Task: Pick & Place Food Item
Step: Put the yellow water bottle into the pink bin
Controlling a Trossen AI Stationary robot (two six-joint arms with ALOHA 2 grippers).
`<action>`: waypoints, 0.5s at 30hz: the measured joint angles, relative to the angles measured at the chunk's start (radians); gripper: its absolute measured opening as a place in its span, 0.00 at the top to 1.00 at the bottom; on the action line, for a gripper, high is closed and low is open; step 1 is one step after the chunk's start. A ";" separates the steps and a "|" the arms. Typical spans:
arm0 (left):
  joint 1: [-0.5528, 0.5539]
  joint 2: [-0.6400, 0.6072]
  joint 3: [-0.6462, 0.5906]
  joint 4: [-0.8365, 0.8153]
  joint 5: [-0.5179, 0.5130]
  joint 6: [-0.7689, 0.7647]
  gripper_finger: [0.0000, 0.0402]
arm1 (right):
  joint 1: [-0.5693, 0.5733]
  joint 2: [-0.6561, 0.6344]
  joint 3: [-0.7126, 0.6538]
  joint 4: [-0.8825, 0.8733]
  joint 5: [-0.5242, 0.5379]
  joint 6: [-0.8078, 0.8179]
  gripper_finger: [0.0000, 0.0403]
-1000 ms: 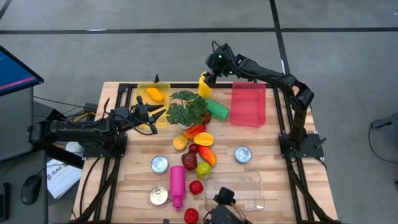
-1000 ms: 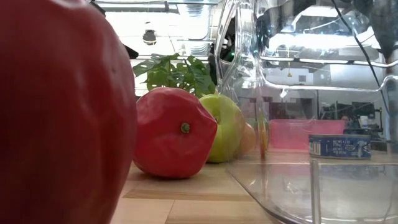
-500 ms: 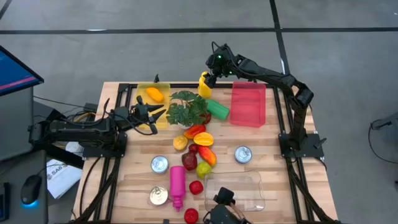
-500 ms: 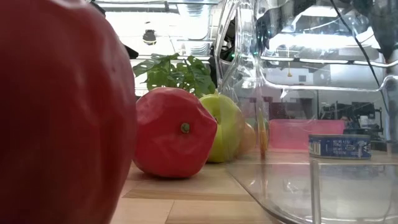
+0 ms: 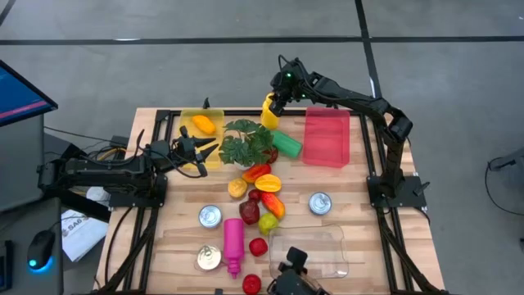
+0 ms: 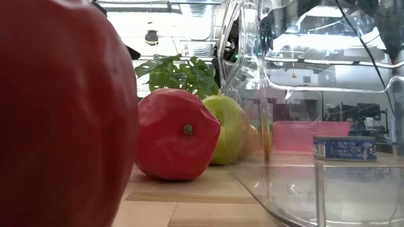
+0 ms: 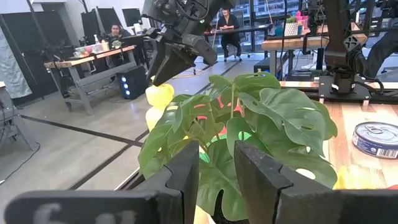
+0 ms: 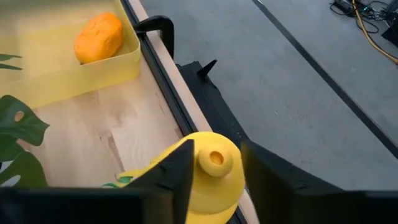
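A yellow squeeze bottle (image 5: 268, 111) stands at the table's far edge, just beyond the green plant (image 5: 246, 141). My right gripper (image 8: 215, 154) reaches over it from the table's right side, closing on its top. In the left wrist view the same bottle (image 7: 158, 94) shows under the right gripper (image 7: 177, 59). My left gripper (image 5: 210, 150) waits level at the left, beside the yellow tray (image 5: 190, 143), pointing at the plant (image 7: 249, 124). Its fingers stand a little apart with nothing between them. My right gripper is closing on the bottle's rounded top (image 8: 214, 180) just below the nozzle (image 8: 215, 158), one finger (image 8: 177, 171) on each side. The fingers slant down at it from the table's right. The bottle stays upright below them; the plant hides its base.
An orange fruit (image 5: 203, 124) lies in the yellow tray. A pink bin (image 5: 327, 138) and a green object (image 5: 286, 143) sit right of the plant. Fruits (image 5: 262, 197), cans (image 5: 319, 203), a pink bottle (image 5: 233, 242) and a clear container (image 5: 309, 250) fill the near half.
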 joint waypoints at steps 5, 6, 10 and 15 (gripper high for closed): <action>0.000 0.000 0.000 -0.009 0.000 0.000 0.78 | 0.000 0.000 0.000 0.000 -0.001 -0.003 0.82; 0.000 0.000 0.000 -0.010 0.000 0.000 0.78 | 0.000 0.000 0.000 0.000 -0.003 -0.007 0.83; 0.000 0.000 0.000 -0.011 0.000 0.000 0.78 | 0.000 0.000 0.000 0.000 -0.003 -0.008 0.84; 0.000 0.000 0.000 -0.011 0.000 0.000 0.78 | 0.000 0.000 0.000 0.000 -0.003 -0.008 0.84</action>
